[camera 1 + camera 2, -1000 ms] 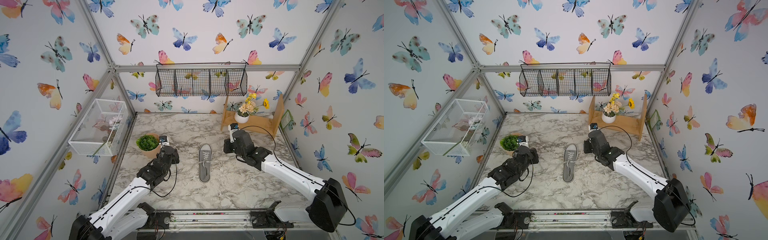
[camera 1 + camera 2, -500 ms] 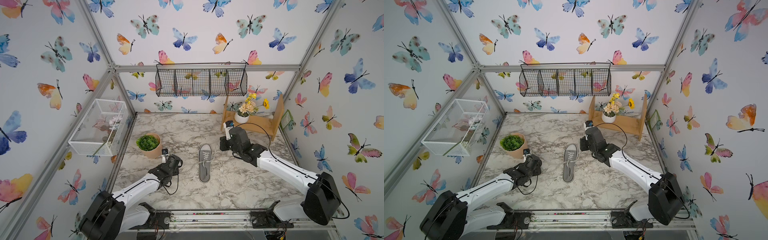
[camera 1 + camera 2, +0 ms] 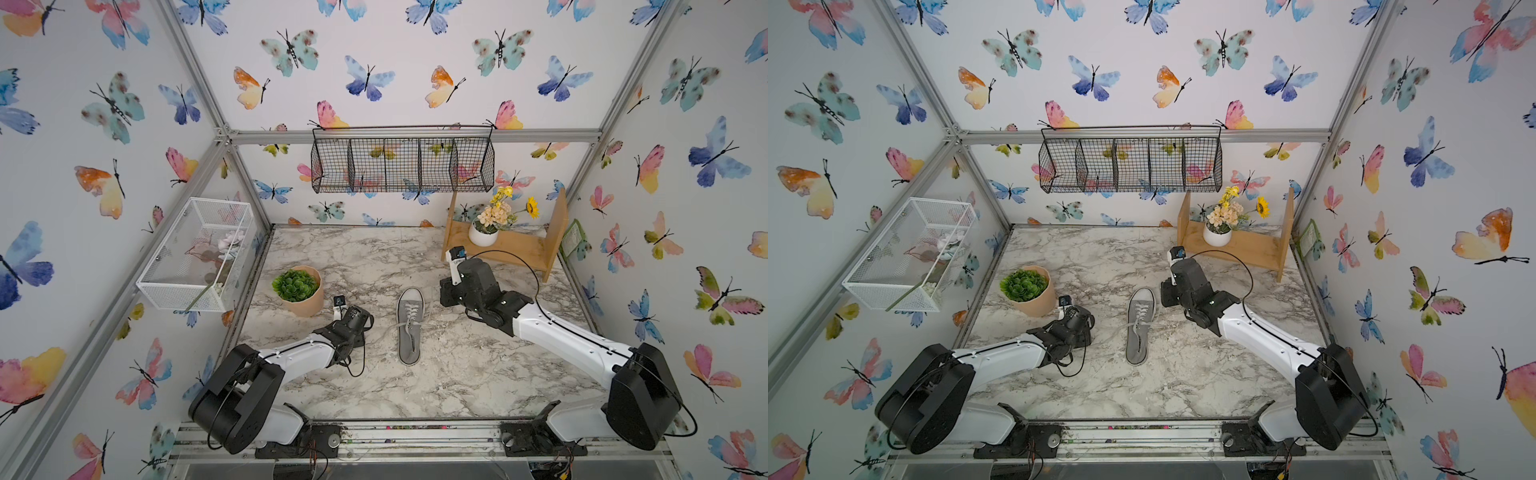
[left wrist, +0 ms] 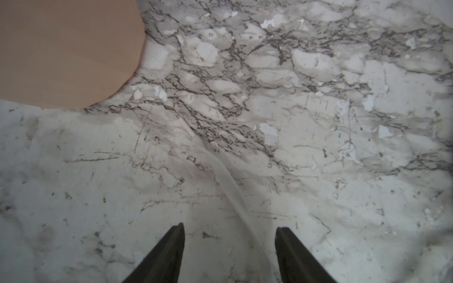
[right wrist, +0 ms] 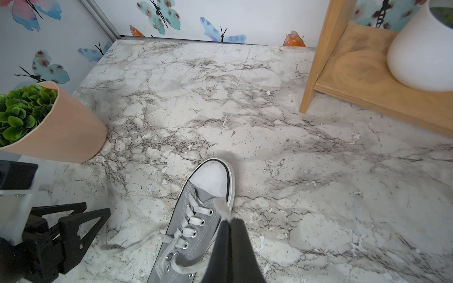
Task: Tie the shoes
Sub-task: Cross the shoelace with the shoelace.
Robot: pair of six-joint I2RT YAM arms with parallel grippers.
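Shoe [image 3: 409, 326] untied, no knot begun: left gripper [image 4: 231, 226] jaws apart with one lace [image 4: 221, 171] lying between them, right gripper [image 5: 230, 220] jaws together, apparently pinching the other lace [image 5: 219, 204], blurred there.

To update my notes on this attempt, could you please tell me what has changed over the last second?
The left arm dropped to the table beside the shoe, and the left gripper opened; a lace lies between its jaws. The right arm edged slightly toward the shoe's toe; the right gripper stayed shut on the other lace end. The shoe stayed put.
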